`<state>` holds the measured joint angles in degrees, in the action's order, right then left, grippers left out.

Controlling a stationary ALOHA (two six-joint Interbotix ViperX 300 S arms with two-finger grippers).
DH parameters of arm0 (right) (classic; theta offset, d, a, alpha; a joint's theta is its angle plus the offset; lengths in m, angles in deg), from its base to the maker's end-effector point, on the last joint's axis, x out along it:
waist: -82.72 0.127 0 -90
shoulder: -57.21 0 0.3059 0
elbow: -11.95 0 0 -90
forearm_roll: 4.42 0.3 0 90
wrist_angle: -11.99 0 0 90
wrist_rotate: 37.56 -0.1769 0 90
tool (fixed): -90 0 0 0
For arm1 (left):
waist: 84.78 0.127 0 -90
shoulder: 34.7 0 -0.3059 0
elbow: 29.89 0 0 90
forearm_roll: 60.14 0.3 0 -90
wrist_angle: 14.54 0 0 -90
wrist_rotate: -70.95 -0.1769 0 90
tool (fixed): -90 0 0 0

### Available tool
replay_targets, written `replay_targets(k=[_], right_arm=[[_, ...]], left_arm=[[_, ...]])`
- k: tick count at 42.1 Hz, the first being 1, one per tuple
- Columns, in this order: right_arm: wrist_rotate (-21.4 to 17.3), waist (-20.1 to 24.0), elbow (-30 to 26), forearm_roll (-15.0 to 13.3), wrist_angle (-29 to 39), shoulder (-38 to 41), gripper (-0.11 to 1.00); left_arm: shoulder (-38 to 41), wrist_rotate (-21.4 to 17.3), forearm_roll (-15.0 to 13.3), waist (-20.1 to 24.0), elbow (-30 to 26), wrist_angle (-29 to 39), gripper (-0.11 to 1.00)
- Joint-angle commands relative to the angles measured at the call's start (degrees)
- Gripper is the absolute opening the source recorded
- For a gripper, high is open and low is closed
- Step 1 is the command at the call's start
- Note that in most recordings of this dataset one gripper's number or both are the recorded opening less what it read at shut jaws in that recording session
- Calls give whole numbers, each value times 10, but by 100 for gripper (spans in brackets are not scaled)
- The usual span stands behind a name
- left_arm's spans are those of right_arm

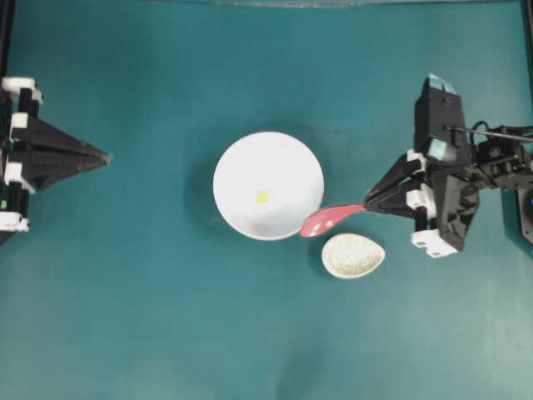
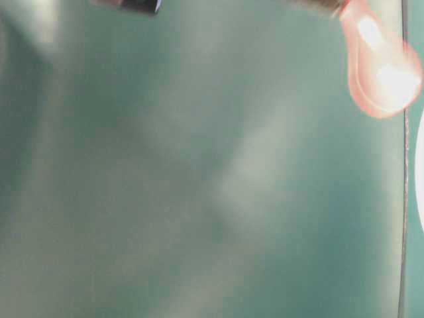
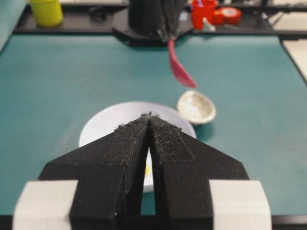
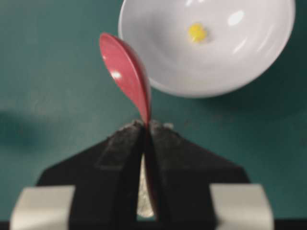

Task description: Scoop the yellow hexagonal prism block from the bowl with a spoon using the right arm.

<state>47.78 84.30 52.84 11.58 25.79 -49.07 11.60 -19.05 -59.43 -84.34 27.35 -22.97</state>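
Gripping spoon (image 1: 331,219) — right fingers (image 4: 165,143) | left fingers (image 3: 163,139) closed | teal tabletop (image 1: 125,292)

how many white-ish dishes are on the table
2: the large white bowl at the middle of the table, holding the yellow block, and the small speckled egg-shaped dish just to its lower right in the overhead view, under the spoon. None appears hidden.

No writing, label, brand, number or sign can be read in any view. The yellow cup (image 3: 46,11) and the red items (image 3: 213,13) beyond the far edge of the table (image 3: 72,72) are too small and blurred to show any print.
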Motion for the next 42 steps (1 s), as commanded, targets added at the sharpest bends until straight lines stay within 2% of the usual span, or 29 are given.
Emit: replay_targets(k=[1,17,42], right_arm=[[-9,14,23,2,-33,-8,8],[-66,73,121,6,-117,-4,8],[-75,79,109,6,-117,58,8]], left_arm=[[5,0,1,0,-7,-6,0],[2,-4,4,-1,-8,8,0],[1,-4,5,0,-9,8,0]])
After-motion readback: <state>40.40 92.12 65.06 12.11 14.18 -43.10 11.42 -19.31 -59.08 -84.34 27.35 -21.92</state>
